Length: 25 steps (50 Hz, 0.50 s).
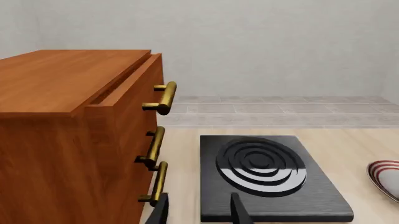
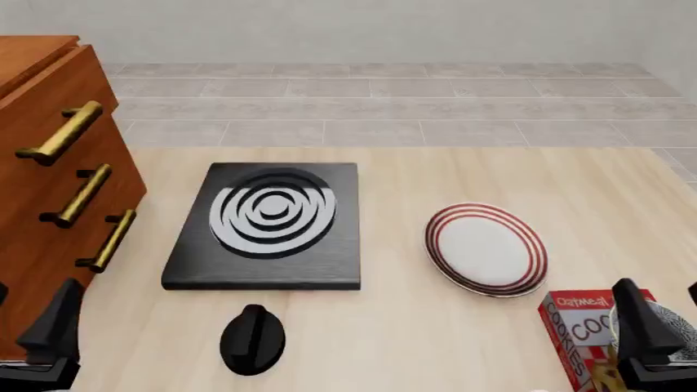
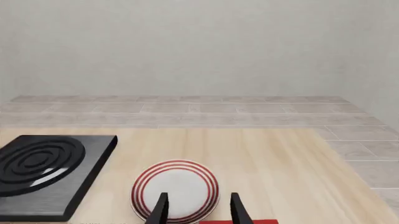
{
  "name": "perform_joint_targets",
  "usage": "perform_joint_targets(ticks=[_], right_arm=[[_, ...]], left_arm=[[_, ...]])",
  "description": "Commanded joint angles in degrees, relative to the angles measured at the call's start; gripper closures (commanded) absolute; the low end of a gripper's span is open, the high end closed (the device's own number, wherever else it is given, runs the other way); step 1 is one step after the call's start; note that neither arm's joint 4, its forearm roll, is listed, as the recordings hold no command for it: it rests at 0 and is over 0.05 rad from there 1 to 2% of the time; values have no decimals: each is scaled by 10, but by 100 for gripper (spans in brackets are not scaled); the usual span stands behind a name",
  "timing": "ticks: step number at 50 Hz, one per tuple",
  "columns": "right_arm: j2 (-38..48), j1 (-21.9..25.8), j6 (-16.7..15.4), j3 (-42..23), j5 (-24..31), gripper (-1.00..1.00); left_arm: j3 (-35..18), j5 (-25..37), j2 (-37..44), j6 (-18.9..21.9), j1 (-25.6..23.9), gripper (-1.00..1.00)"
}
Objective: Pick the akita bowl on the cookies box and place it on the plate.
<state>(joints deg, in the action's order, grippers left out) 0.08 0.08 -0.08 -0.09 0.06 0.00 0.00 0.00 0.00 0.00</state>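
The red cookies box (image 2: pixel 577 331) lies at the table's near right corner; a strip of its red top (image 3: pixel 240 221) shows in the right wrist view. On it, a pale speckled part of the akita bowl (image 2: pixel 677 328) shows at the picture's right edge, mostly hidden by a dark finger (image 2: pixel 641 322). My right gripper (image 2: pixel 659 290) hangs open over the box and bowl, holding nothing (image 3: pixel 198 205). The white plate (image 2: pixel 485 249) with red rings lies just beyond the box (image 3: pixel 175 186). My left gripper (image 2: pixel 33 294) is open at the near left (image 1: pixel 199 205), in front of the stove.
A black square stove (image 2: pixel 267 224) with white rings sits mid-table. A wooden drawer cabinet (image 2: pixel 44 188) with brass handles (image 1: pixel 160 98) stands at the left edge, close to my left gripper. A black knob-like object (image 2: pixel 253 339) sits near the front. The plate's rim (image 1: pixel 385 176) shows in the left wrist view.
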Motion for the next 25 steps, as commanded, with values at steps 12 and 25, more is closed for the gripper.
perform_joint_targets(ticks=[12,25], right_arm=[[-1,3,0,0,5,-100],[-1,-4,26,-1,8,-100]], left_arm=[[0,0,0,0,0,-100],[0,0,0,0,0,-100]])
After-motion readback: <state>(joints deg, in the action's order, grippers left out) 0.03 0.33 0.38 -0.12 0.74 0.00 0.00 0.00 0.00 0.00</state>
